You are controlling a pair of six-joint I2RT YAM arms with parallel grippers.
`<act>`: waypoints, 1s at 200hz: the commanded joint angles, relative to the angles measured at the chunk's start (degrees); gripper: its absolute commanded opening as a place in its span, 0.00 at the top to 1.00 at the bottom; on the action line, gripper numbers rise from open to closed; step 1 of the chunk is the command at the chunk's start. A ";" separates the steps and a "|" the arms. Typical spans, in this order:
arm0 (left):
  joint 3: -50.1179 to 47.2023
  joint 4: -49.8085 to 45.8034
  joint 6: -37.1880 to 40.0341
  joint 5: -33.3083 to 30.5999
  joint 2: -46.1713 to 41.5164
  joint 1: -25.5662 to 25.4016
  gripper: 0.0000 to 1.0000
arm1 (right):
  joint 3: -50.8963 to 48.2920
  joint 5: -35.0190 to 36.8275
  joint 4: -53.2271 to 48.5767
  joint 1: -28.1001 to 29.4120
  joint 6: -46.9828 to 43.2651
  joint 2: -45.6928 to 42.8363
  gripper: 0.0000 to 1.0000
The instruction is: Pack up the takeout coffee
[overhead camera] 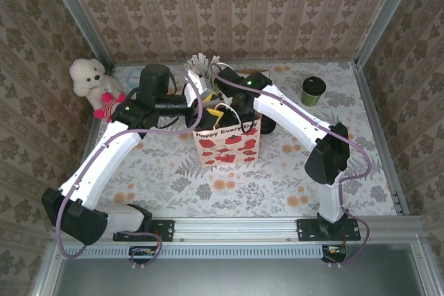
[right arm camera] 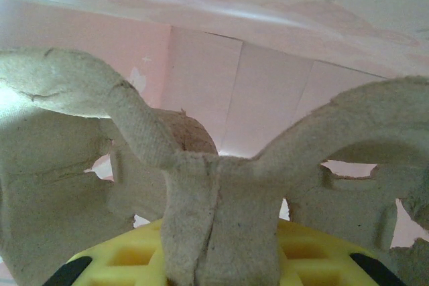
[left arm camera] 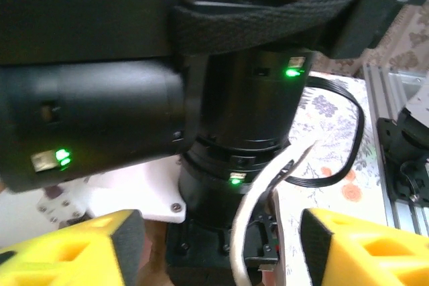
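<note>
The takeout coffee (overhead camera: 313, 91), a small dark green cup with a dark top, stands upright at the back right of the table, apart from both arms. A paper bag (overhead camera: 227, 145) printed with red shapes stands open at the centre. My right gripper (right arm camera: 221, 256) reaches down into it and is shut on the middle ridge of a grey pulp cup carrier (right arm camera: 221, 199), with the pink bag wall behind. My left gripper (left arm camera: 218, 252) hovers at the bag's left rim, jaws open, a white bag handle (left arm camera: 249, 219) hanging loose between its yellow fingers (left arm camera: 94, 249).
A white teddy (overhead camera: 90, 80) with a red scarf sits at the back left. A white fluted thing (overhead camera: 201, 67) stands behind the bag. My right arm's black wrist (left arm camera: 241, 118) sits close in front of the left gripper. Patterned walls close in the table.
</note>
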 commanded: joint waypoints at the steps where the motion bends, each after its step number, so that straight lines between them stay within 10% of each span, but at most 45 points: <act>1: -0.53 0.50 1.74 6.96 0.06 -0.17 0.47 | 1.33 -1.32 -1.38 0.42 1.41 0.41 0.96; 82: -2.16 0.89 3.45 14.65 -0.24 -1.35 0.85 | 1.95 -3.13 -1.54 0.33 5.50 1.77 0.98; 200: -4.82 -3.55 12.45 22.04 -5.96 -4.49 0.89 | 3.31 -5.64 -4.09 0.07 10.07 2.53 0.99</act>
